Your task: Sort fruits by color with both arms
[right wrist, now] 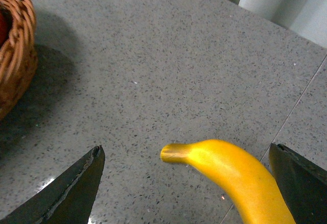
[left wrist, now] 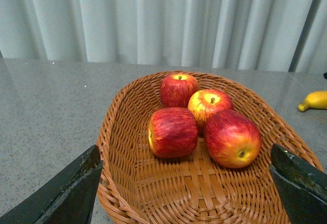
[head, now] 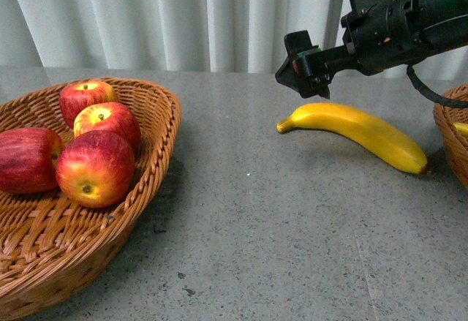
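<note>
Front view: the left wicker basket (head: 162, 127) runs off the left and bottom edges, and the leftmost apple (head: 25, 160) gets clipped by the left edge too. The right basket (head: 447, 138) is just a sliver at the right edge, with a yellow bit (head: 462, 127) inside, too little to call. The right arm (head: 417, 14) is cut by the top and right edges. In the right wrist view the banana (right wrist: 230, 173) runs out the bottom edge.
</note>
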